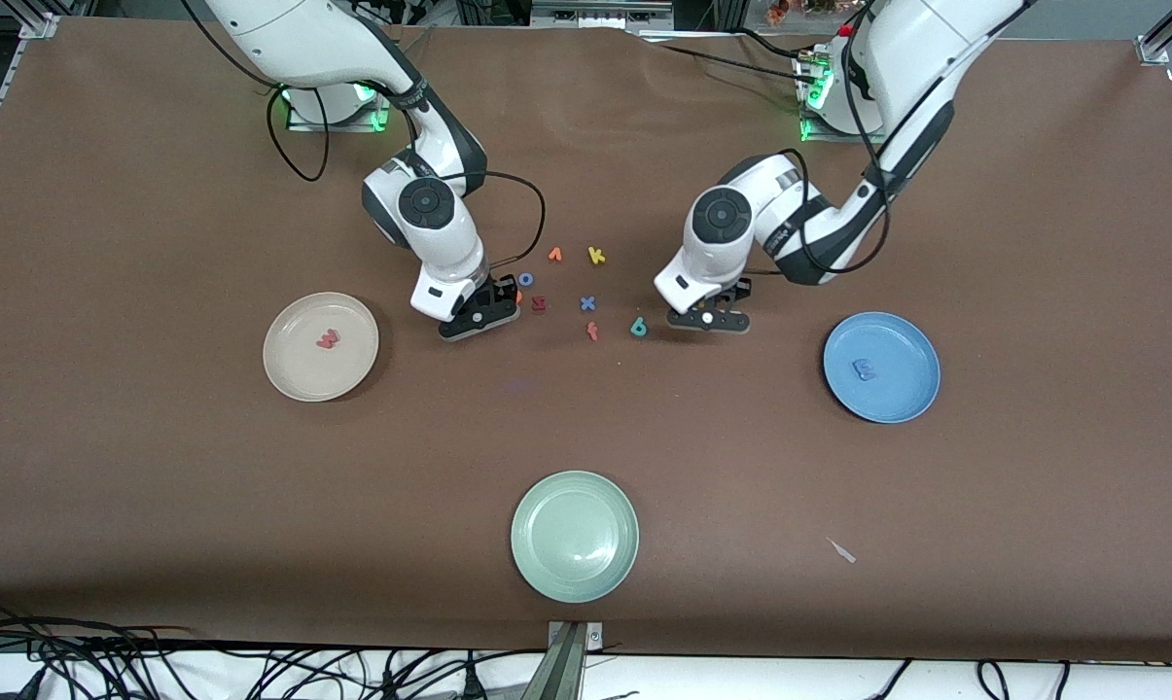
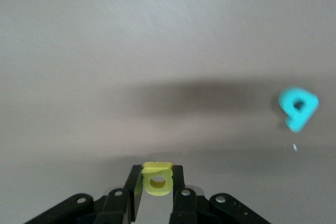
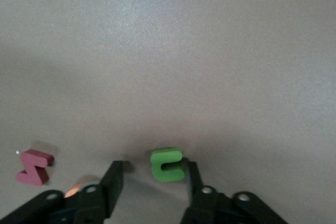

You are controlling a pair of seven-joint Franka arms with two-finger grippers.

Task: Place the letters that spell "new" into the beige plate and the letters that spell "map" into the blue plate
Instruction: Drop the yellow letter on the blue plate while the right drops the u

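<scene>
Brown cloth covers the table (image 1: 158, 506), with a loose cluster of foam letters at its centre. The beige plate (image 1: 294, 374) sits at nine o'clock from the cluster, toward the right arm's end, with the pinkish-red w (image 1: 328, 339) lying in it. The blue plate (image 1: 902, 384) sits at three o'clock, toward the left arm's end, holding the blue m (image 1: 866, 369). A pale green plate (image 1: 574, 574) lies at six o'clock, nearest the front camera.

The left gripper (image 2: 156, 195) is low over the cloth just beside the cluster, its fingers clamped on the yellow a (image 2: 157, 180). The teal p (image 1: 638, 328) lies on the cloth close by.

The right gripper (image 3: 155, 179) is down at the cluster's nine o'clock edge, its fingers (image 3: 112, 179) parted around the green n (image 3: 167, 163); one finger seems to touch it, though I cannot be sure. A dark red letter (image 3: 34, 167) lies beside it, and a sliver of orange (image 3: 75, 189), perhaps the e, peeks out by the gripper.

Other letters rest in the cluster: blue o (image 1: 525, 279), orange v (image 1: 554, 255), yellow k (image 1: 596, 256), blue x (image 1: 587, 303).
</scene>
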